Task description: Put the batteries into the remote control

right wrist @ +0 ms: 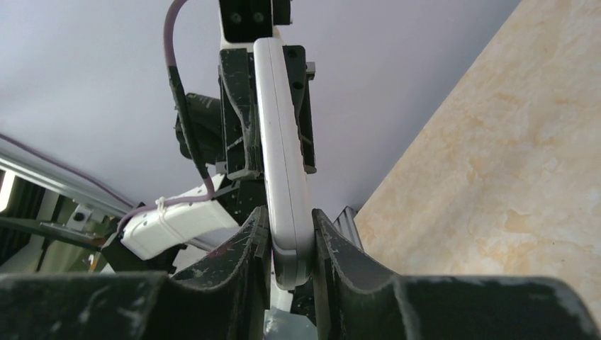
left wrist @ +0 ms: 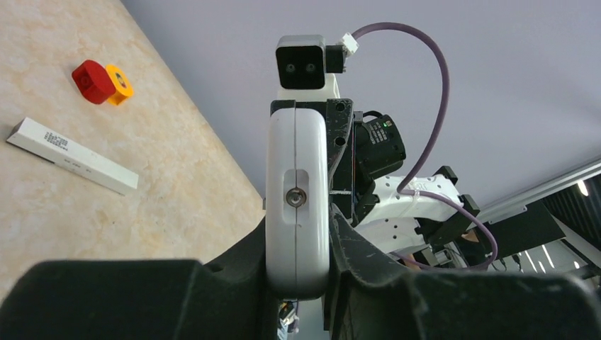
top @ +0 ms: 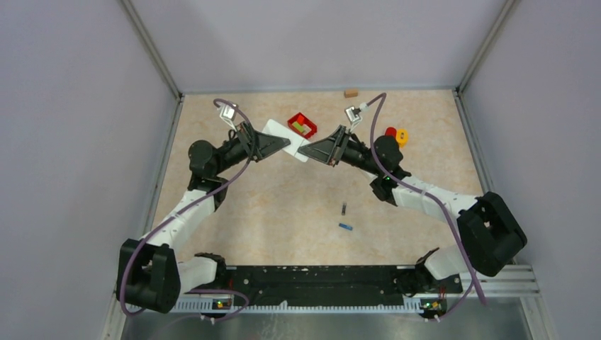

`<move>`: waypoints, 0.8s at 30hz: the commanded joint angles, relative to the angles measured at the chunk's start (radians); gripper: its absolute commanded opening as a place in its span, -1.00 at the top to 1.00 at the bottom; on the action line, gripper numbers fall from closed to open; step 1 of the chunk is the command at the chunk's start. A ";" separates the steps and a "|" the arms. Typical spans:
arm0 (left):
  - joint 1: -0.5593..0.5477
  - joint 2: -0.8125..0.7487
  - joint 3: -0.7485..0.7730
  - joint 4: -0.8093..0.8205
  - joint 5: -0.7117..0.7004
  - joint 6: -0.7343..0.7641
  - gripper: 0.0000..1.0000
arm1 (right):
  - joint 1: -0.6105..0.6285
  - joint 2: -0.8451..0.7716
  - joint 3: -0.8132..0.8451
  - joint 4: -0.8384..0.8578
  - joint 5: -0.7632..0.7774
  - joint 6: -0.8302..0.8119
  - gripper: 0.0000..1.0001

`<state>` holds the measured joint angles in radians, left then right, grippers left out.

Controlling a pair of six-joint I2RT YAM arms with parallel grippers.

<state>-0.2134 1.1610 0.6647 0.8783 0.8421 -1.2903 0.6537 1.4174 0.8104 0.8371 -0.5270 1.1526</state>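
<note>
A white remote control (top: 278, 133) is held in the air over the far middle of the table by both grippers. My left gripper (top: 287, 146) is shut on one end of it; in the left wrist view the remote (left wrist: 298, 198) sits edge-on between the fingers, gripper (left wrist: 298, 241). My right gripper (top: 303, 150) is shut on the other end, with the remote (right wrist: 283, 177) edge-on in its jaws, gripper (right wrist: 290, 241). A dark battery (top: 344, 209) and a blue battery (top: 345, 227) lie on the table nearer the bases. The other batteries are out of view.
A small red tray (top: 302, 125) with green pieces stands behind the grippers. Red and yellow discs (top: 395, 134) lie at the right, also in the left wrist view (left wrist: 99, 81). A long white box lies on the table. A brown block (top: 350, 93) sits by the back wall.
</note>
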 commanded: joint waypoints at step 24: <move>-0.006 -0.048 0.012 0.110 -0.094 0.061 1.00 | -0.026 -0.003 -0.040 -0.015 0.059 0.033 0.04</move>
<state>-0.2234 1.1603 0.6670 0.8543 0.7826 -1.2312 0.6277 1.4094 0.7723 0.8257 -0.5068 1.1751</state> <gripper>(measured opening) 0.256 0.485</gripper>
